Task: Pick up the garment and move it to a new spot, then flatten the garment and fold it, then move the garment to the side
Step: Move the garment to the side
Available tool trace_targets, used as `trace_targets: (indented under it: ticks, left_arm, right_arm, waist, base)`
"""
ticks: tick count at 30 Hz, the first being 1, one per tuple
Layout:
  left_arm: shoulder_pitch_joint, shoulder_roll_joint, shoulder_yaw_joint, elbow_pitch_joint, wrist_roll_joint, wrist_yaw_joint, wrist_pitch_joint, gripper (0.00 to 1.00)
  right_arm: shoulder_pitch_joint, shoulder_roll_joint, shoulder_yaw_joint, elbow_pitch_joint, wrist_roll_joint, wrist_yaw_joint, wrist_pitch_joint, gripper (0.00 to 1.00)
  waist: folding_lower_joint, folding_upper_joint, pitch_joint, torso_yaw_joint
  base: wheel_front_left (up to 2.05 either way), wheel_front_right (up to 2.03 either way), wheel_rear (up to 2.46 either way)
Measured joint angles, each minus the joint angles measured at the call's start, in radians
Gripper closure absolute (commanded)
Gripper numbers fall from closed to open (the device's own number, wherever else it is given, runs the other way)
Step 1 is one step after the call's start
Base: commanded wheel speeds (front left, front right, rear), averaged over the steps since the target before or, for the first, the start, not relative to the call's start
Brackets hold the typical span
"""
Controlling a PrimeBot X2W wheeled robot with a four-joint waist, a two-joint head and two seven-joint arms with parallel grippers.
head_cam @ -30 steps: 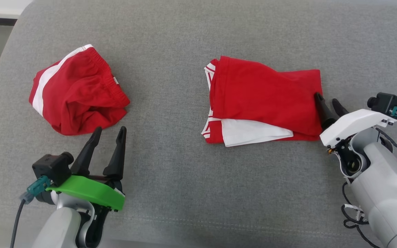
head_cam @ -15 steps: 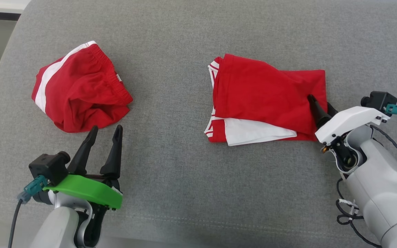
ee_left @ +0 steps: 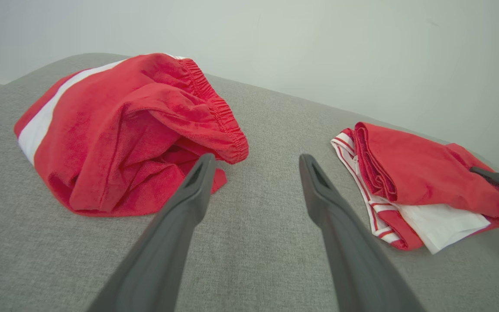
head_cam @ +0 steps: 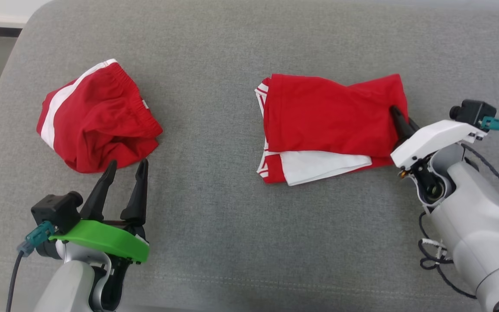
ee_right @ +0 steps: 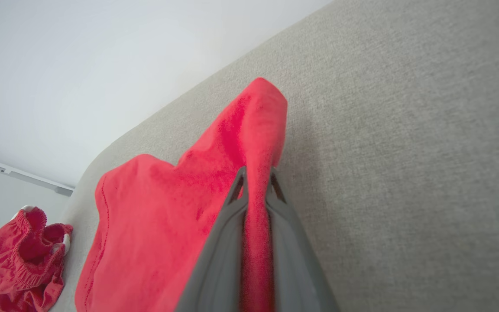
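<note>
The garment (head_cam: 327,121) is red with white trim, lying folded at the right on the grey cushion; it also appears in the left wrist view (ee_left: 422,177). My right gripper (head_cam: 396,113) is at its right edge, and the right wrist view has the gripper (ee_right: 256,175) shut on a raised ridge of the red cloth (ee_right: 167,208). My left gripper (head_cam: 128,162) stands open with nothing in it, just in front of a second, crumpled red garment (head_cam: 98,117). In the left wrist view the left gripper (ee_left: 256,158) points between the two pieces.
The crumpled red shorts with a white stripe (ee_left: 124,134) lie at the left and appear far off in the right wrist view (ee_right: 20,255). The grey cushion (head_cam: 215,216) ends at a rounded edge at the upper left. A pale wall stands behind it.
My right gripper has gone from open to shut on the garment's right edge, which is now pulled up slightly. The left arm has barely moved.
</note>
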Motion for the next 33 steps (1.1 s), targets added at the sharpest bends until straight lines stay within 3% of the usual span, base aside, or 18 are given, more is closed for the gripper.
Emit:
trace_targets:
  ticks: [4, 10, 23, 29, 33]
  left_arm:
    - [0.001, 0.001, 0.011, 0.001, 0.000, 0.000, 0.000, 0.00]
    - [0.003, 0.002, 0.009, -0.010, 0.001, 0.000, 0.000, 0.00]
    - [0.001, 0.021, -0.012, -0.044, 0.025, 0.000, 0.000, 0.00]
    - [-0.010, 0.031, -0.017, -0.058, 0.025, -0.001, 0.000, 0.00]
    - [-0.044, 0.033, -0.017, -0.070, 0.025, -0.001, 0.000, 0.00]
  right_arm:
    - [-0.029, -0.028, 0.008, -0.009, -0.017, 0.001, -0.014, 1.00]
    - [-0.083, -0.127, 0.016, -0.010, -0.055, 0.001, -0.016, 1.00]
    - [-0.211, -0.307, -0.009, 0.014, -0.094, -0.002, -0.017, 1.00]
    - [-0.271, -0.354, -0.016, 0.025, -0.119, -0.020, -0.017, 1.00]
    - [-0.319, -0.396, -0.020, 0.028, -0.144, -0.063, -0.018, 1.00]
  waist:
    - [0.0000, 0.0000, -0.014, -0.020]
    - [0.0000, 0.0000, -0.017, -0.064]
    - [0.0000, 0.0000, 0.072, -0.098]
    - [0.0000, 0.0000, 0.116, -0.099]
    - [0.0000, 0.0000, 0.155, -0.095]
  base:
    - [0.00, 0.00, 0.00]
    - [0.00, 0.00, 0.00]
    - [0.00, 0.00, 0.00]
    - [0.00, 0.00, 0.00]
    - [0.00, 0.00, 0.00]
